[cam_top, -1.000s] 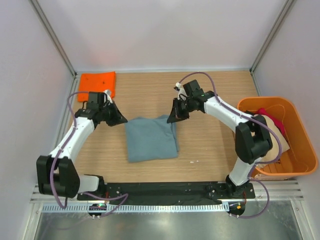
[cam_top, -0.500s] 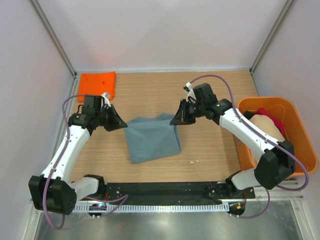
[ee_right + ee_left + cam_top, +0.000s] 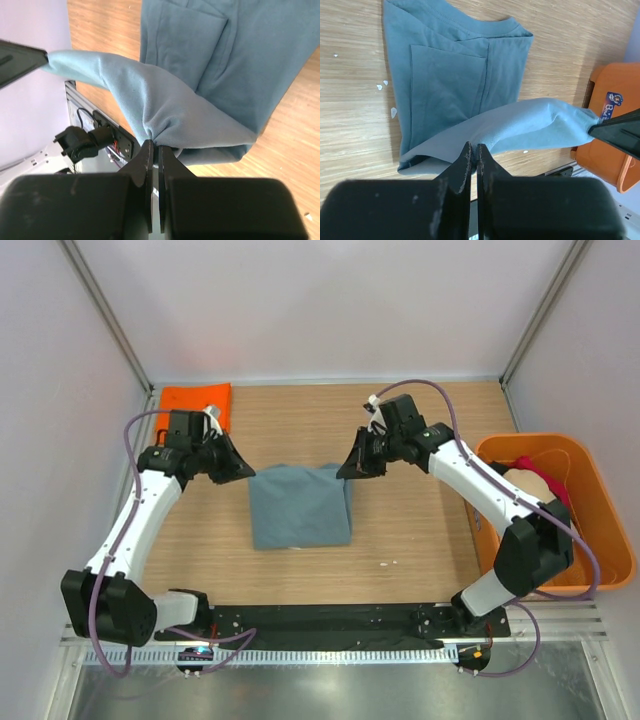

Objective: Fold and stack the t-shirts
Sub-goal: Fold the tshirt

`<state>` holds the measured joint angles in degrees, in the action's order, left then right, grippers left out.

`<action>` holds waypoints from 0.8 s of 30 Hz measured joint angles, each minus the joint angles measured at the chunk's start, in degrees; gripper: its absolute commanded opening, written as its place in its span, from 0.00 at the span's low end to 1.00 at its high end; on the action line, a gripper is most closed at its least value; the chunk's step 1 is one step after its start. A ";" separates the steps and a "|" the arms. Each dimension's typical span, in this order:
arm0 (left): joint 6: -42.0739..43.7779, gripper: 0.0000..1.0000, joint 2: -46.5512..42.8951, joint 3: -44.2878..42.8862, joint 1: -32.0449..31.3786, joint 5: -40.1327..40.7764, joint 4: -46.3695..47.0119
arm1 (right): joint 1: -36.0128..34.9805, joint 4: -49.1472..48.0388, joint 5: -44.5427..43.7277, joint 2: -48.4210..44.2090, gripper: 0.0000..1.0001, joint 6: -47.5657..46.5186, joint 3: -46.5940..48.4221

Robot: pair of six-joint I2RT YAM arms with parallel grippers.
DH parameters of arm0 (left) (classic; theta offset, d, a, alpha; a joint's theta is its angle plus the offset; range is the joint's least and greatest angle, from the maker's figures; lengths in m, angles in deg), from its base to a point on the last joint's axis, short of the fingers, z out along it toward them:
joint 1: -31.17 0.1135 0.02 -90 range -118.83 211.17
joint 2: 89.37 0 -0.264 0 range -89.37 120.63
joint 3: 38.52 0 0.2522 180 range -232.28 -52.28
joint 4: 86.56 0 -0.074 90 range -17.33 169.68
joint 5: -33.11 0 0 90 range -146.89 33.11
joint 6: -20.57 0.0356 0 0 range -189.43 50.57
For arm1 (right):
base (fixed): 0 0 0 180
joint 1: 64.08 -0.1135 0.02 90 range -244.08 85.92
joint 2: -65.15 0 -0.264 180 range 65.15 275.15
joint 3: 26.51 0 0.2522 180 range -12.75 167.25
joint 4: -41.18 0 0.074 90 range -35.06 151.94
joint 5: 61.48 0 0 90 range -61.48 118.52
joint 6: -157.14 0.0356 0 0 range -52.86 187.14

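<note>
A dusty grey-blue t-shirt (image 3: 300,505) lies partly folded on the wooden table, its far edge lifted and stretched between both grippers. My left gripper (image 3: 247,475) is shut on the shirt's far left corner (image 3: 470,150). My right gripper (image 3: 345,473) is shut on the far right corner (image 3: 155,135). In both wrist views the raised cloth hangs above the folded layers (image 3: 445,80). A folded orange t-shirt (image 3: 195,402) lies flat at the far left corner. More t-shirts, beige (image 3: 520,485) and red (image 3: 548,480), sit in the tub.
A rigid orange plastic tub (image 3: 600,570) stands on the table's right side, close to the right arm. Small white specks (image 3: 385,85) dot the wood near the shirt. White walls enclose the table on three sides.
Both grippers, still holding the shirt's corners, have moved up and pulled the edge straight. The shirt has squared up from a skewed position.
</note>
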<state>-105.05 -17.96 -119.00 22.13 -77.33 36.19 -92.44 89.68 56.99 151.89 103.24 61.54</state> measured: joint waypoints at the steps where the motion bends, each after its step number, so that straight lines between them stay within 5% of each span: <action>1: 0.00 0.00 0.42 0.00 0.00 0.07 0.11 | 0.28 0.07 0.13 0.90 0.01 -0.02 0.63; 19: -1.16 0.00 14.99 -8.57 0.00 0.37 7.54 | 9.40 1.33 4.96 11.98 0.01 -2.16 6.60; 24: -0.57 0.00 25.92 -12.33 0.07 0.83 11.04 | 11.26 0.52 6.93 22.93 0.01 -3.61 13.20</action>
<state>-105.61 7.97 -131.33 22.19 -76.50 47.23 -81.19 90.21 63.92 174.82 99.63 74.74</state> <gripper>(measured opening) 0.012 0.055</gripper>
